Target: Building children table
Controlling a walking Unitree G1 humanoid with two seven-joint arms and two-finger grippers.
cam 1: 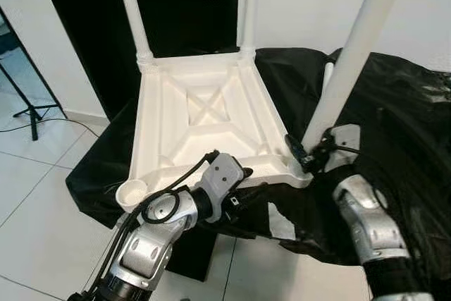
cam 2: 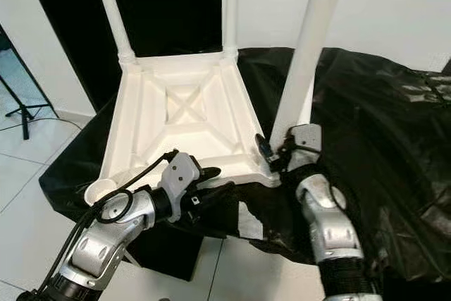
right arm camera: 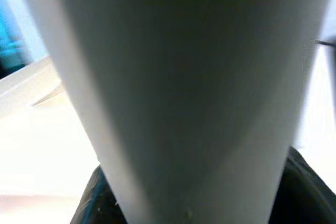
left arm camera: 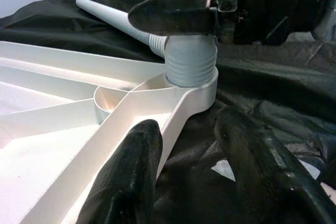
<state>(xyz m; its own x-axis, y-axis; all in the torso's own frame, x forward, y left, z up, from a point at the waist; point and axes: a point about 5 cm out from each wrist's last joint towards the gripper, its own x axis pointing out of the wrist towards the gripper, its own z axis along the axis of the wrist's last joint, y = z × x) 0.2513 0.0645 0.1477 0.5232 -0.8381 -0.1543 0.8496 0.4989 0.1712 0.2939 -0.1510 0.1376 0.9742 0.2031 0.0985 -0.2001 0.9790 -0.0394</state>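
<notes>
White tiles and a dark door frame a low surface draped in black plastic sheeting (cam 1: 394,111), on which the white tabletop (cam 1: 204,121) lies upside down, ribbed underside up.

Right pincer (cam 1: 310,154) is closed around the base of the near-right leg (cam 1: 349,54), just above its threaded collar, where the leg stands in the corner socket (left arm camera: 191,85); the right wrist view is taken up by that leg's shaft. Left pincer (left arm camera: 205,177) sits at the near edge of the tabletop just beside that corner, its two black fingers (left arm camera: 134,177) spread apart and holding nothing, one over the rim and one over the sheeting.

Two far legs (cam 1: 132,8) already stand upright in their sockets. The near-right leg looks seated or nearly so; whether it is fully screwed home I cannot tell. The near-left socket (cam 1: 132,192) is still open, and a fourth leg (left arm camera: 113,18) lies on the sheeting behind the corner. By my reckoning, three legs are in, one is left, and then the table must be turned upright.
</notes>
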